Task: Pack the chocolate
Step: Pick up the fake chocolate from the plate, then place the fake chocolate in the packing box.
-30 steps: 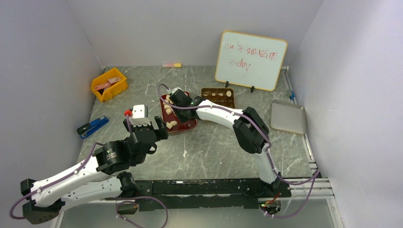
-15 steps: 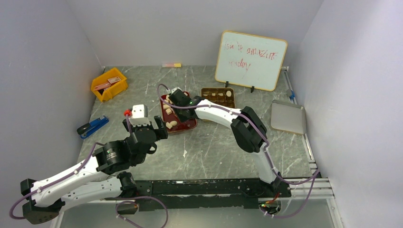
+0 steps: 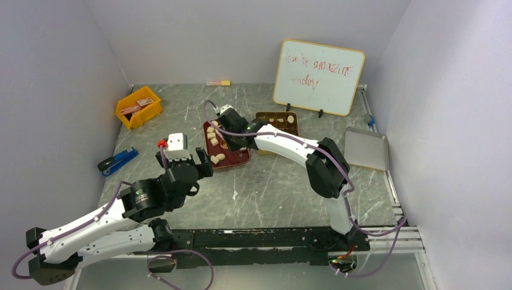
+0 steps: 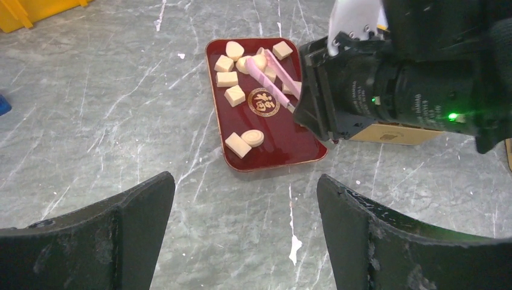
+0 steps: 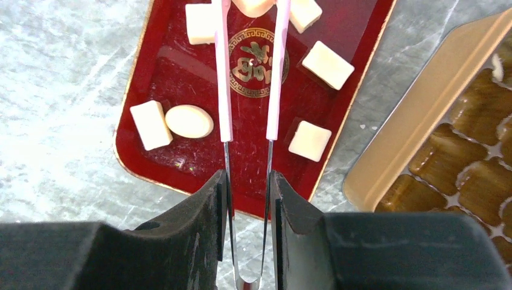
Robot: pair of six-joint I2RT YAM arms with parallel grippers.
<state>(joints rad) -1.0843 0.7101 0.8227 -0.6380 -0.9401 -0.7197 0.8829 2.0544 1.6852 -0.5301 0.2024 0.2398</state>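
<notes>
Several chocolates (image 5: 326,64) lie on the red tray (image 5: 175,75); our right gripper (image 5: 247,181) clamps tweezers (image 5: 224,90), suited to small pieces, tips straddling 1 at the tray's far end. Our left gripper (image 4: 243,181) gapes, empty, near the tray.

High overhead; close wrist views share tray (image 4: 284,145).

Pale lilac walls (image 3: 60,90) enclose a grey marbled table (image 3: 272,193).

Right gripper (image 5: 247,181) shifted slightly over the tray (image 5: 181,78).
</notes>
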